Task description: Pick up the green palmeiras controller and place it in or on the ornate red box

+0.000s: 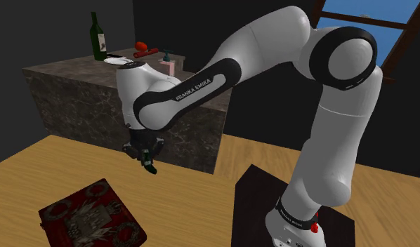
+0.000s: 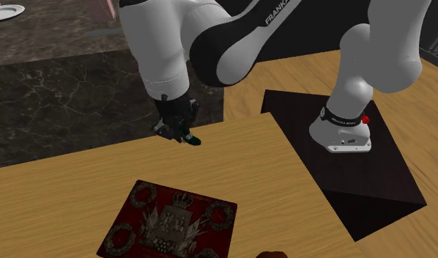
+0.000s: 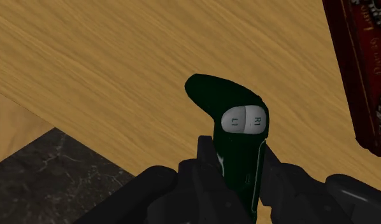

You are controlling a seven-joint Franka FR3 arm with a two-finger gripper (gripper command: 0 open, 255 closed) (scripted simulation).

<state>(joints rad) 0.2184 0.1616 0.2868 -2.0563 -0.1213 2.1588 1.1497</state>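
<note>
My black gripper (image 3: pixel 236 167) is shut on a dark green controller (image 3: pixel 230 127) with two pale shoulder buttons; its curved grip sticks out past the fingertips. In the shoulder view the gripper (image 1: pixel 147 158) hangs above the wooden table with the controller (image 1: pixel 149 167) poking out below it. The second exterior view shows the gripper (image 2: pixel 177 130) and the green controller (image 2: pixel 191 139) lifted off the tabletop. The ornate red box (image 1: pixel 91 216) with silver decoration lies flat on the table, in front of and below the gripper. That box (image 2: pixel 170 222) sits nearer the camera in the second exterior view, and its edge (image 3: pixel 364 70) shows beside the controller.
A dark marble counter (image 1: pixel 75 91) stands behind the wooden table (image 1: pixel 33 175), carrying a green wine bottle (image 1: pixel 98 36), a white plate (image 1: pixel 119 61), a red object (image 1: pixel 142 48) and a pink item (image 1: pixel 169 66). The arm's black stand (image 2: pixel 342 168) lies at the second exterior view's right.
</note>
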